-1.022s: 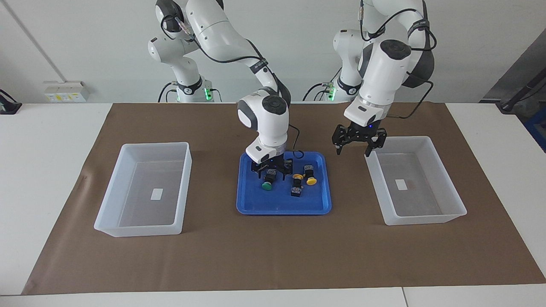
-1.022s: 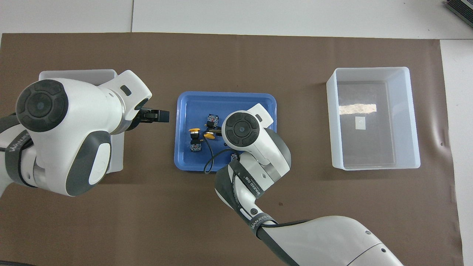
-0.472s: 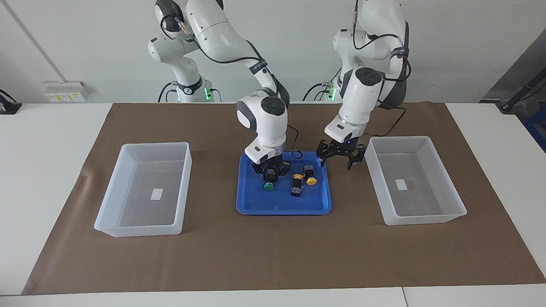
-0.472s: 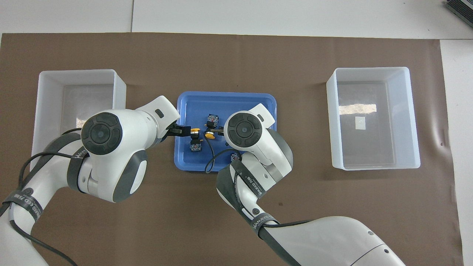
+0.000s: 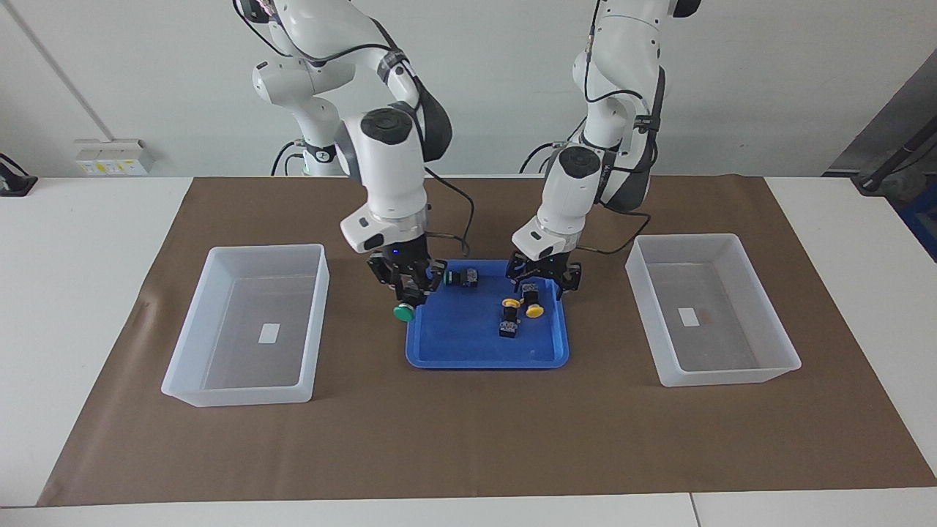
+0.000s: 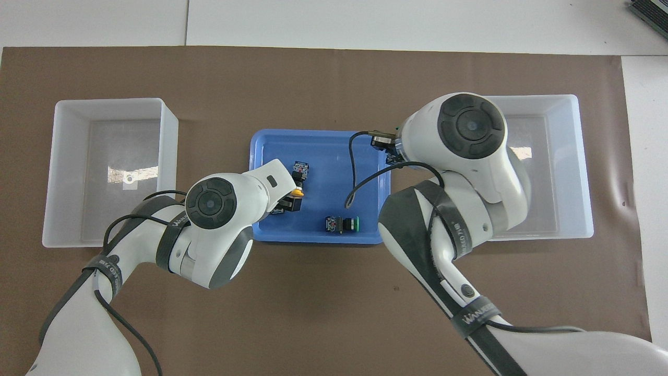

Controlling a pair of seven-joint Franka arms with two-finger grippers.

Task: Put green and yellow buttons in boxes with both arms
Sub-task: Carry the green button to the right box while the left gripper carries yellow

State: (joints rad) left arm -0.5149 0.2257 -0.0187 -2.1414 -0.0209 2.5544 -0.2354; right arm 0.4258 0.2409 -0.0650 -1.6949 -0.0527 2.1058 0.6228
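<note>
My right gripper [image 5: 408,293] is shut on a green button [image 5: 402,313] and holds it in the air over the edge of the blue tray [image 5: 468,353] toward the right arm's end. A second green button [image 5: 460,278] lies on its side in the tray [image 6: 323,149]; it also shows in the overhead view [image 6: 344,224]. Two yellow buttons [image 5: 535,311] [image 5: 510,303] lie in the tray. My left gripper [image 5: 545,284] is open, low over the yellow button nearer the left arm's end. Both boxes [image 5: 249,322] [image 5: 710,311] hold only a label.
A brown mat [image 5: 468,439] covers the table's middle. In the overhead view my right arm's wrist [image 6: 469,125] hides part of one box [image 6: 569,167], and my left wrist [image 6: 214,203] covers the tray's corner. The other box [image 6: 68,167] shows all but a corner.
My right gripper has lifted a green button from the tray and moved toward the right arm's end. My left gripper has come from its box down over the yellow buttons.
</note>
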